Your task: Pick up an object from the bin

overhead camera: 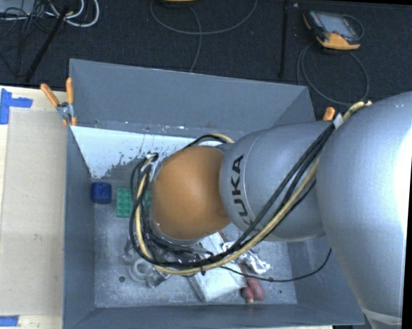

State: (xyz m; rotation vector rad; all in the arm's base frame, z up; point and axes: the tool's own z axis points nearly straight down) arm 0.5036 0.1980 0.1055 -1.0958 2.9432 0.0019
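On the left, a blue block [101, 192] and a green bumpy piece [124, 203] sit close to the bin [80, 257] wall. In the middle, my tool [154, 259] is low under my orange cover [190, 194], right by some small grey bits [138, 269]. I cannot tell if it is apart or together. I think this is the grab step. Next I must squeeze and lift straight up. On the right lie a white flat thing [215, 286] and a little red thing [253, 291], so there is not much room.
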